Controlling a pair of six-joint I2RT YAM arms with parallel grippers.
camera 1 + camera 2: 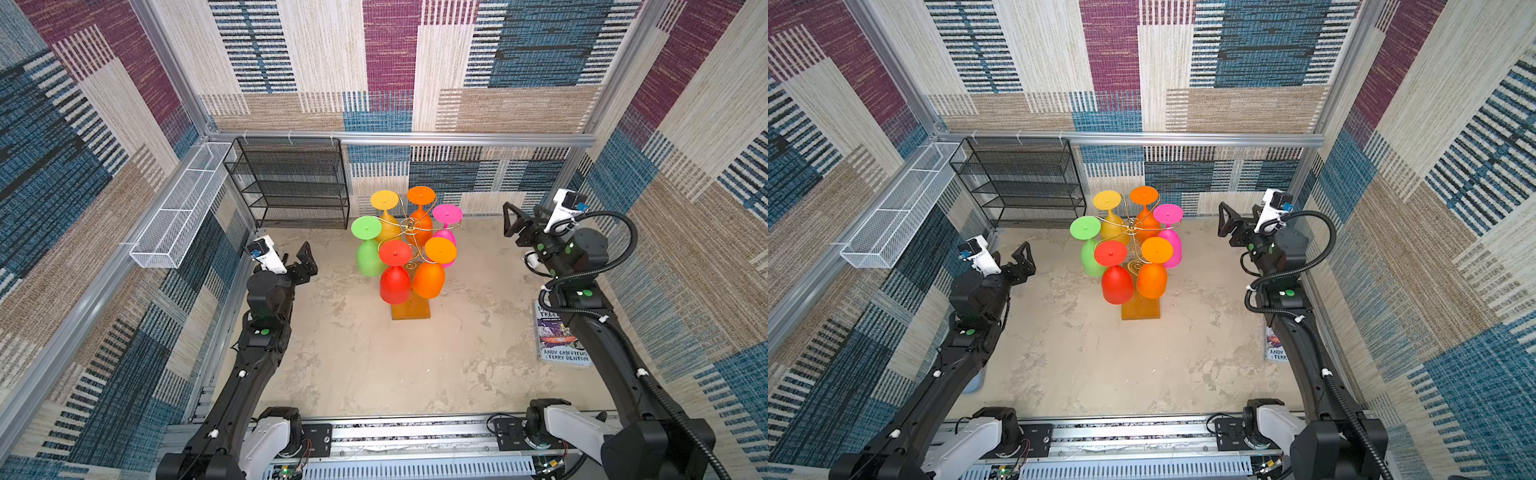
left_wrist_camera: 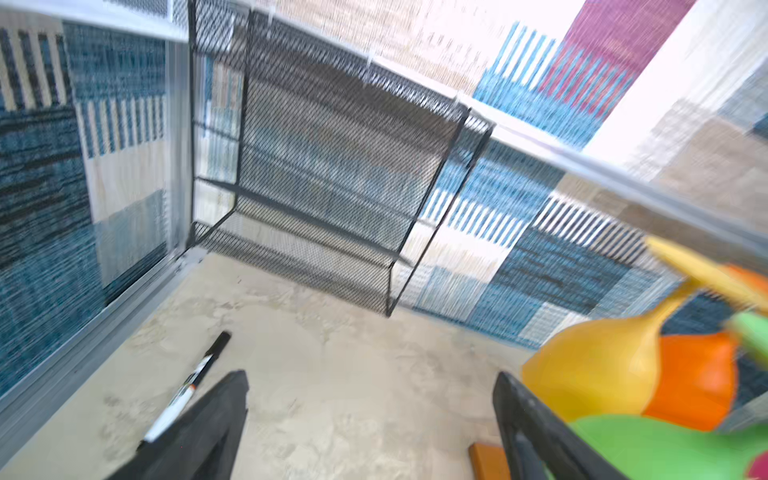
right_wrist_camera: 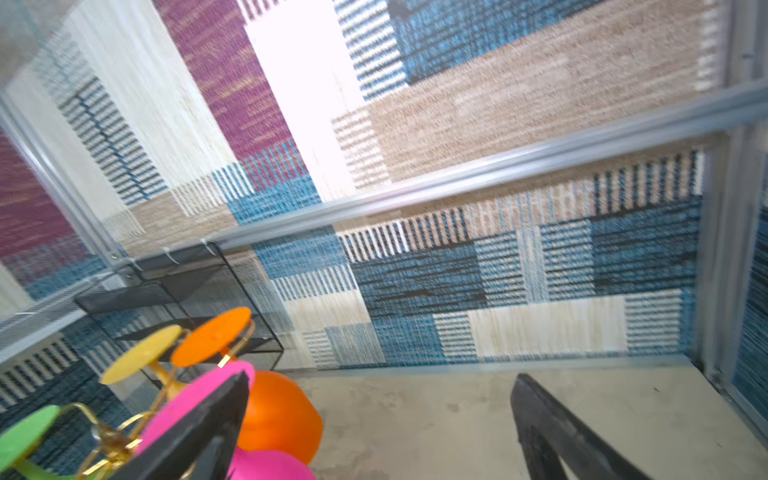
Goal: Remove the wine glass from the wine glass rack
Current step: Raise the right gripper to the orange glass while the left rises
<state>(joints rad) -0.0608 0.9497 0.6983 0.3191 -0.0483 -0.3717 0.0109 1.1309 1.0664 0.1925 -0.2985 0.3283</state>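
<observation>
Near the spread left fingers [image 2: 212, 428], farther from the spread right fingers [image 3: 538, 419], the green wine glass [image 1: 369, 262] hangs bowl-down, stem upright.

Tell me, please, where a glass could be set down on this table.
Bare table lies between the wine glass rack and the front rail. Crowded: the hanging glasses on the rack, the book by the right arm.

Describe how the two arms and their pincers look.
The left arm and right arm are black, with rounded joints, green dots and white clips. Each wrist bears a white camera housing. The left pincer and right pincer have black triangular frame fingers. A ribbed black hose runs along the right arm.
</observation>
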